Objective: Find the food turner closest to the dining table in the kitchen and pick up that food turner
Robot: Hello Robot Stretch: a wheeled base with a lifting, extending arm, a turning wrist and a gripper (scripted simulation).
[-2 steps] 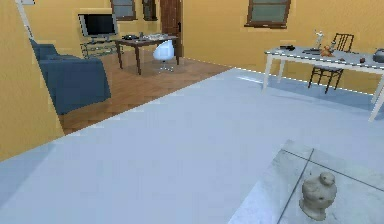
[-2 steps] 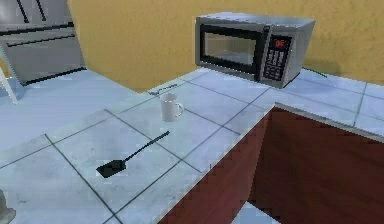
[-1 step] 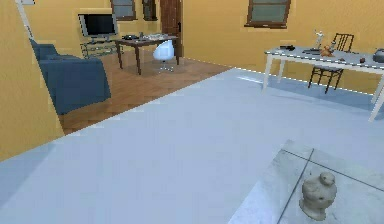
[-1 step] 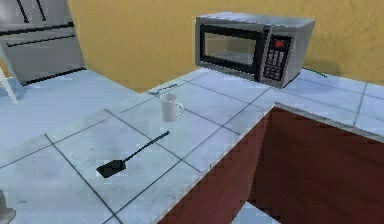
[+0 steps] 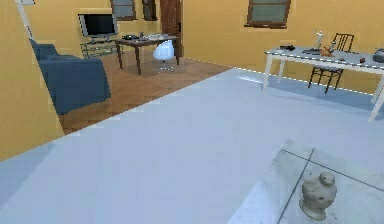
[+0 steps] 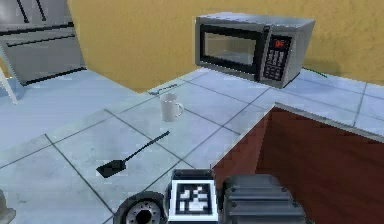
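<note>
A black food turner (image 6: 126,160) lies flat on the pale tiled countertop (image 6: 70,140) in the arm side view, blade toward the lower left and thin handle running up to the right. At that view's bottom edge sits a white marker square (image 6: 193,197), with the gripper's dark round body (image 6: 140,210) just left of it, below the turner's blade. The gripper's far end cannot be made out, so I cannot tell whether it holds anything. In the forward view a white dining table (image 5: 300,57) stands at the far right with small items on top.
A white mug (image 6: 171,108) stands beyond the turner, and a steel microwave (image 6: 250,47) sits against the yellow wall. A dark chair (image 5: 330,62) stands behind the dining table. A pale jar (image 5: 318,193) rests on a counter corner. A blue sofa (image 5: 70,78) and a brown table (image 5: 145,45) stand farther off.
</note>
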